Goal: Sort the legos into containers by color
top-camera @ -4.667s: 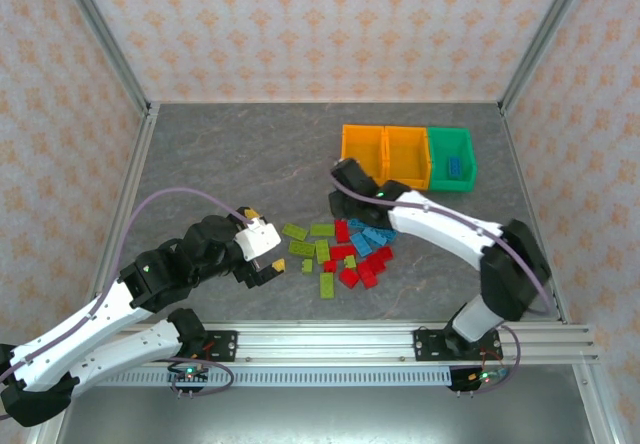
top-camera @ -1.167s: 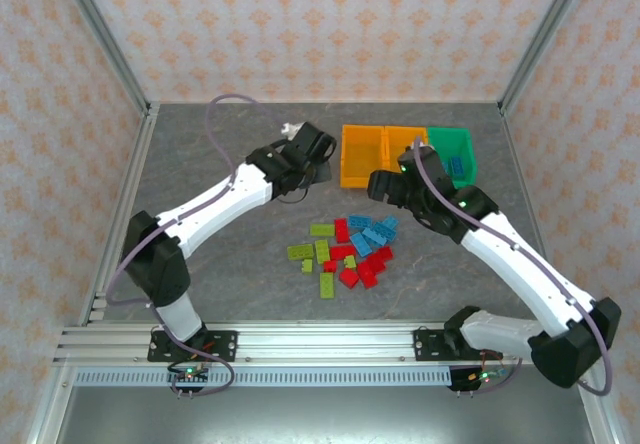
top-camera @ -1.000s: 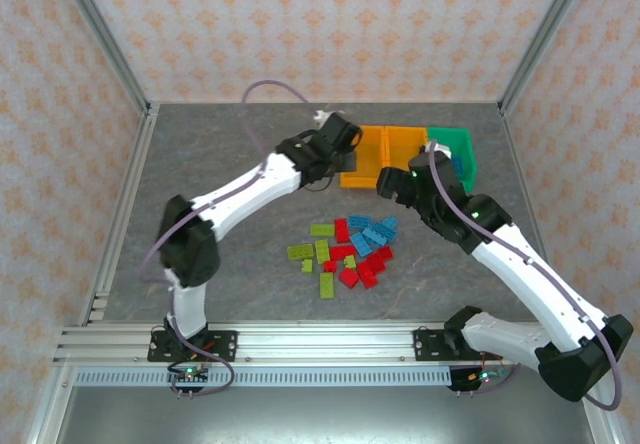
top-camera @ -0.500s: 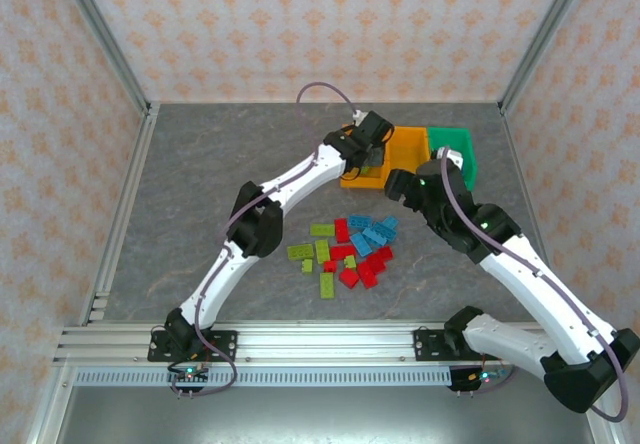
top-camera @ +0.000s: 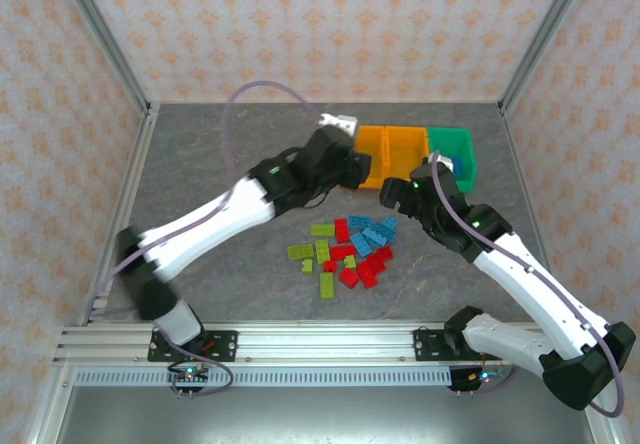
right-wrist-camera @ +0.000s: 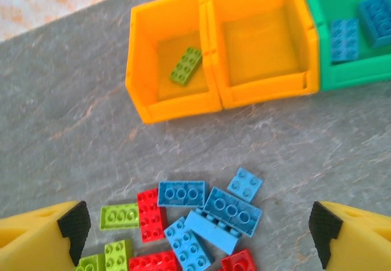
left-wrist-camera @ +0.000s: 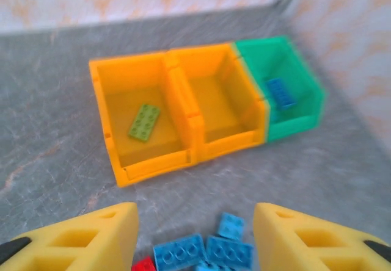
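Note:
The legos [top-camera: 350, 249] lie in a loose pile of blue, red and lime green bricks mid-table. Behind them stand the containers: a left orange bin [left-wrist-camera: 153, 164] holding one lime green brick [left-wrist-camera: 144, 122], a middle orange bin [left-wrist-camera: 229, 146] with nothing in it, and a green bin [left-wrist-camera: 293, 124] holding blue bricks [right-wrist-camera: 344, 39]. My left gripper [top-camera: 358, 176] hangs open and holds nothing, between the pile and the orange bins, with blue bricks [left-wrist-camera: 201, 252] below its yellow fingers [left-wrist-camera: 91, 237]. My right gripper [top-camera: 400, 198] is open above the pile's blue bricks [right-wrist-camera: 232, 210], also holding nothing.
Red bricks [right-wrist-camera: 148, 213] and lime bricks [right-wrist-camera: 119, 216] lie left of the blue ones. The two grippers are close together in front of the bins. Metal frame posts and patterned walls [top-camera: 300, 34] enclose the grey table [top-camera: 220, 154], with bare room at its left.
My left gripper reached over the left orange bin, opened, and has drawn back toward the pile; a lime brick now lies in that bin. The right gripper rose and moved to the right.

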Robot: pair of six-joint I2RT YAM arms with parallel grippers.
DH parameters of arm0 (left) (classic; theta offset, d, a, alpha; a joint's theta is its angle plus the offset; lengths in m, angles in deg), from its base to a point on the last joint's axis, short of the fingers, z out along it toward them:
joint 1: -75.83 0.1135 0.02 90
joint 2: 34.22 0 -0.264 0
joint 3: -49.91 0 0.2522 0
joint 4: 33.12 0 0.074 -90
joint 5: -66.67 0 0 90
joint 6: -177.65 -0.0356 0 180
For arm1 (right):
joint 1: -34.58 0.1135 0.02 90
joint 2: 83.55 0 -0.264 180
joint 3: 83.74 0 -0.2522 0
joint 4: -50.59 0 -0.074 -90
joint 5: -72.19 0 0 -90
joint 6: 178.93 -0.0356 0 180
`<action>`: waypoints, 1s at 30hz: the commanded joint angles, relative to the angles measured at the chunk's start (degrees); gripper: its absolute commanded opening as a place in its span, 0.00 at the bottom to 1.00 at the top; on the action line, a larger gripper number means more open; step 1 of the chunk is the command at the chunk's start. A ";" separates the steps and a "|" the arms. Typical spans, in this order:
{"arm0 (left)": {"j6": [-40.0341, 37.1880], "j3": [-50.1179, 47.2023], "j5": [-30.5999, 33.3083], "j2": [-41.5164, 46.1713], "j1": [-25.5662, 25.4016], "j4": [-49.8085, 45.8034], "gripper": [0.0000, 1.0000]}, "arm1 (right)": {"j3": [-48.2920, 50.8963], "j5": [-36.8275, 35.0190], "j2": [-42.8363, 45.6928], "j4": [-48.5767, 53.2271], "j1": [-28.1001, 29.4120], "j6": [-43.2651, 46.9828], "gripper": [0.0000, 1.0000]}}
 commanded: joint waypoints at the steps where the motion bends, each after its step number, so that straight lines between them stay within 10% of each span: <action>1: -7.84 -9.45 4.50 11.77 -2.29 -0.52 0.53 | 0.25 7.53 -5.21 -0.61 0.52 3.20 0.92; 10: -26.09 -23.22 1.77 35.21 -2.77 -17.59 0.56 | -5.01 11.44 -22.83 0.01 5.07 6.27 0.84; 17: -42.67 -37.66 2.16 43.82 -2.31 -9.61 0.64 | -10.57 8.52 -32.09 0.89 6.51 6.93 0.72; 30: -45.56 -43.44 -0.79 46.12 -2.21 -10.27 0.86 | -16.96 10.94 -45.65 1.60 9.66 6.26 0.55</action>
